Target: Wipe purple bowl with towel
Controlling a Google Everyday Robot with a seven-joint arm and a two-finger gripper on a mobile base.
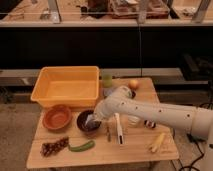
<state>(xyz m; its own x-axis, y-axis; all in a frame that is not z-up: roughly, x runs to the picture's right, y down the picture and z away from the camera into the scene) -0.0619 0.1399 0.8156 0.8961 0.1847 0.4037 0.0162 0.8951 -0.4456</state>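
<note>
In the lower middle of the frame, the gripper (pixel 93 119) sits inside the purple bowl (pixel 79 123), by a pale bit, maybe the towel (pixel 89 120). I cannot tell if it grips. Rub softly round the inside so the bowl does not slide.
</note>
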